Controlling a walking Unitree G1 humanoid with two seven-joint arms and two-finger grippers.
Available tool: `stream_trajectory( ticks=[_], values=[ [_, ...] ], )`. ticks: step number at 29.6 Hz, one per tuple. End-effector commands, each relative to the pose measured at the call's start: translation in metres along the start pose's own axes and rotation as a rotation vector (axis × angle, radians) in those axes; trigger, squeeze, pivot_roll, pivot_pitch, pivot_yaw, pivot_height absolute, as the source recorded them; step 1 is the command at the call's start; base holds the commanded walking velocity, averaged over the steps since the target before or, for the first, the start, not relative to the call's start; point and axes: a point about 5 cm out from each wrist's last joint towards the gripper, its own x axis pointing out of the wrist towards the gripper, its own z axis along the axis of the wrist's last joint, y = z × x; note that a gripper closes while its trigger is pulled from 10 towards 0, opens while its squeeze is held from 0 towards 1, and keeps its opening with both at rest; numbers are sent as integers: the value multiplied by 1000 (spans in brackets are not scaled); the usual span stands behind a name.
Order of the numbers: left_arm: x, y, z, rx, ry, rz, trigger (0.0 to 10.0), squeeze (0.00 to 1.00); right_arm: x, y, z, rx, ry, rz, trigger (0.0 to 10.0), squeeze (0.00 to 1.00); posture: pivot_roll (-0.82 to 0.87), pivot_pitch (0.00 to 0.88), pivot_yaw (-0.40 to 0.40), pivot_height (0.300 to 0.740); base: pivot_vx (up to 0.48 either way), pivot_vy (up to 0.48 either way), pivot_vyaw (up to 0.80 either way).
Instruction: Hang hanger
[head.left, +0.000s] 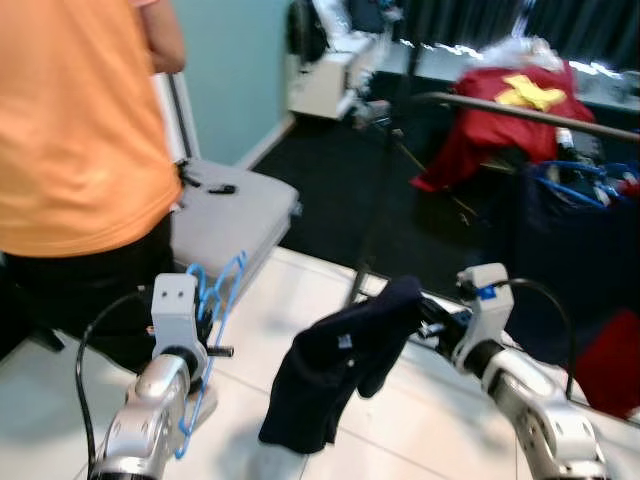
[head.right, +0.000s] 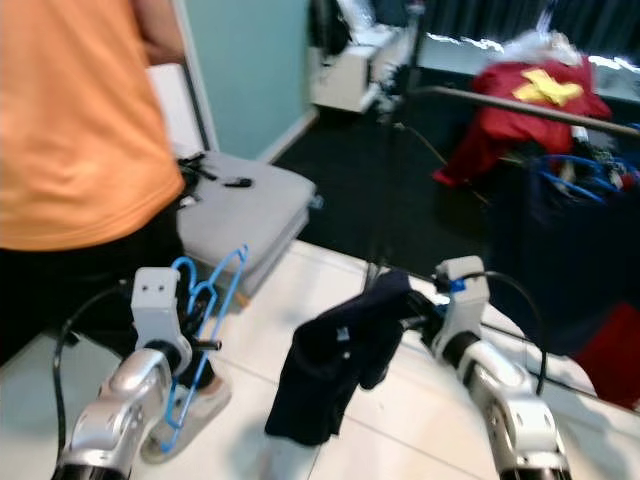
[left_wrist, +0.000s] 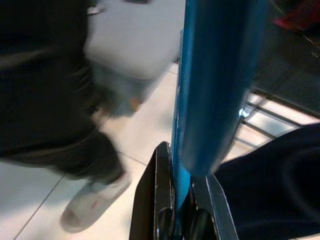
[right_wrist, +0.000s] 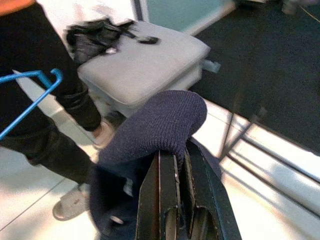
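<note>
Blue, navy and orange over white tiles

The hanger (head.left: 213, 300) is bright blue, the garment (head.left: 345, 360) dark navy, the person's shirt (head.left: 75, 120) orange, trousers (right_wrist: 35, 90) black, footstool (head.left: 232, 222) grey, floor (head.left: 300, 300) white.

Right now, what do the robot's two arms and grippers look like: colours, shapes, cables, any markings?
Both arms are silver, rounded metal segments. Each wrist carries a pale grey boxy block; the left block has two small dark dots, the right block a blue mark. A black cable loops from each wrist back along the arm. The left gripper and right gripper each have two long black fingers.
</note>
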Motion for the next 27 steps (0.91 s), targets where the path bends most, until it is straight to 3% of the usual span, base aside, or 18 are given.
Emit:
stream_trajectory(
  ticks=[1,4,8,20,27],
  values=[
    [2,8,-2,0,0,29,10000,0,-4,-11,2,-9,-25,-43,10000,0,96,0,-43,740,0,0,794],
    [3,13,-5,-5,6,47,10000,0,-4,-14,2,-7,-25,-53,10000,0,97,0,-42,740,0,0,800],
    [3,28,-24,5,51,84,10000,0,-8,-24,-12,5,16,-76,10000,0,105,0,-36,740,0,0,800],
    [-3,35,-49,-14,94,126,10000,0,-20,-29,-27,26,36,-104,10000,0,88,0,-31,740,0,0,800],
    [-11,45,-63,-11,104,142,10000,0,-32,-36,-32,28,62,-110,10000,0,95,0,-72,740,0,0,800]
  ],
)
